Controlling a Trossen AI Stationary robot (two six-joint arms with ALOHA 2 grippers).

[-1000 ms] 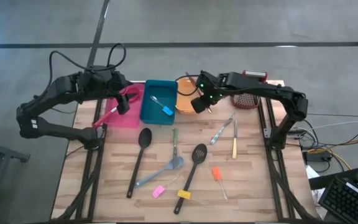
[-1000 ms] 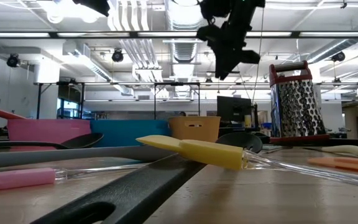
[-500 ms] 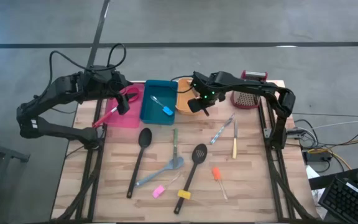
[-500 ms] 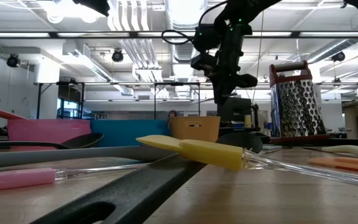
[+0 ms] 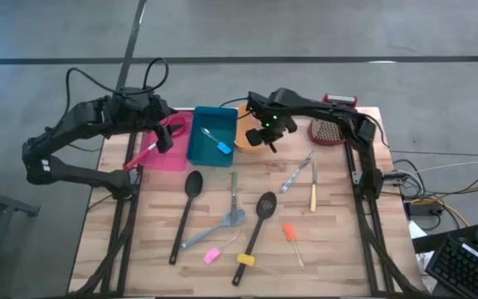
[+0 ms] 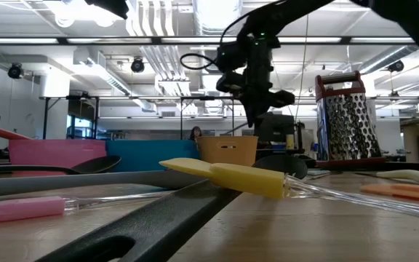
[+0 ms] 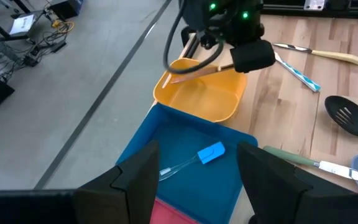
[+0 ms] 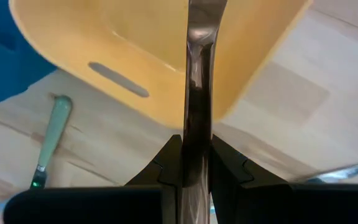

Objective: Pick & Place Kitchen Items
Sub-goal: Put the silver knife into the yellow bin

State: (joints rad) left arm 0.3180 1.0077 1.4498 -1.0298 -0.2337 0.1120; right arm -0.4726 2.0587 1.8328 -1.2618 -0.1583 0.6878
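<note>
Utensil (image 8: 199, 93) pinched in the right gripper (image 5: 265, 135) above the orange bin (image 5: 247, 133) at the bench's far edge.
Its fingers (image 8: 166, 163) clamp a slim dark shaft that reaches out over the bin's open top. The left gripper (image 5: 163, 133), jaws parted and holding nothing, hangs over the pink bin (image 5: 166, 149) beside the blue bin (image 5: 211, 137), where a blue-handled tool (image 5: 220, 146) lies. Black ladle (image 5: 186, 214), slotted spoon (image 5: 256, 223) and grey spatula (image 5: 216, 228) lie mid-bench.

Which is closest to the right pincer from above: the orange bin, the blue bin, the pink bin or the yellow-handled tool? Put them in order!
From the right pincer, in the high view:
1. Orange bin, right beneath it.
2. Blue bin, next along toward the left arm.
3. Pink bin, beyond the blue one.
4. Yellow-handled tool, far off near the table's front edge.
</note>
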